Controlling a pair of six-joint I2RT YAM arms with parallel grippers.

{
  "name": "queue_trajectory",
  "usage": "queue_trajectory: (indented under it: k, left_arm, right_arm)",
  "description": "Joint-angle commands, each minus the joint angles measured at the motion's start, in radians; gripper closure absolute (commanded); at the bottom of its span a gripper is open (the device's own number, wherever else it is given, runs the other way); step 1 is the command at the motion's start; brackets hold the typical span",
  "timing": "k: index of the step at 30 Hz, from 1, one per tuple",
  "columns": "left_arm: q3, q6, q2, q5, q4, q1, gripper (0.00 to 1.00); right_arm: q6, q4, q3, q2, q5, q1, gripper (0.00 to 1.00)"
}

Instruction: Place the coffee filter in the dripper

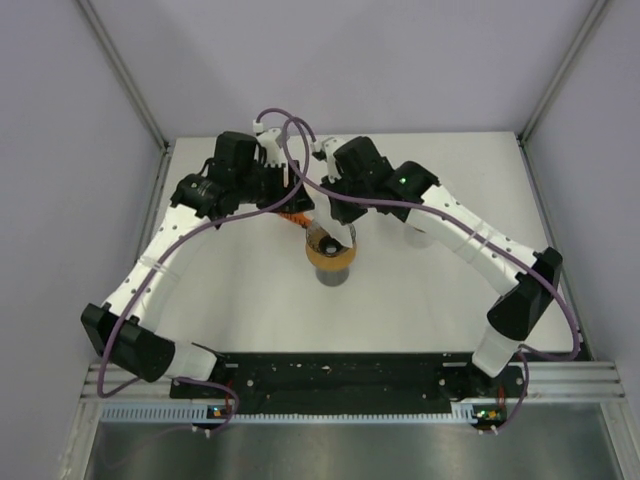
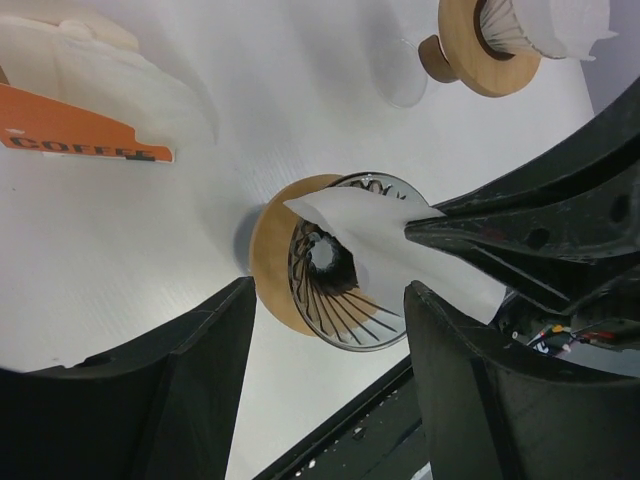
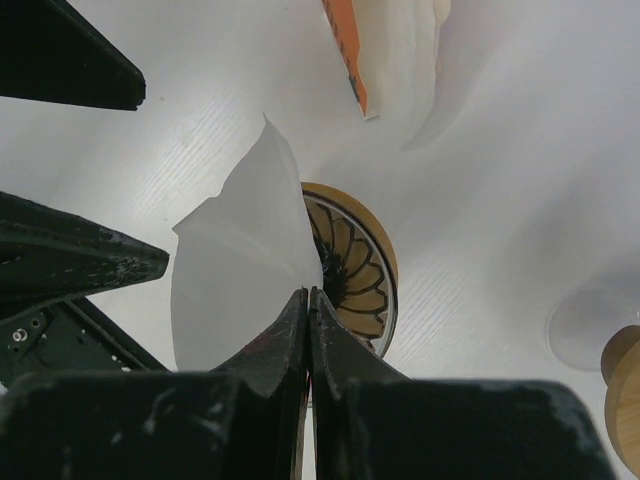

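Right gripper (image 3: 308, 298) pinches white paper cone filter (image 3: 240, 260), tilted over rim of wood-collared ribbed dripper (image 3: 358, 268); left gripper (image 2: 330, 290) spread, empty.

top external: above-behind arms, facing down, far | left wrist: close, facing down | right wrist: close, facing down | all 3 share dripper (image 1: 328, 262)

Matt paper filter (image 3: 240, 260); dripper (image 3: 356, 272) collar smooth wood.

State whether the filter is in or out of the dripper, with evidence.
Out. The right gripper pinches the filter over the dripper, whose ribs and centre hole show bare.
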Motion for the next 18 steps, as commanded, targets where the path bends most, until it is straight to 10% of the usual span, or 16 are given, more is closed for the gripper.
queue_trajectory:
  k: [1,18]
  left_arm:
    - [-0.005,-0.038,0.004,-0.011,0.101,0.004,0.34]
    - [-0.068,-0.081,0.062,0.015,0.158,0.004,0.56]
  right_arm:
    - [-0.003,0.009,0.019,0.041,0.000,-0.008,1.00]
    - [0.012,0.046,-0.005,0.046,0.009,-0.009,1.00]
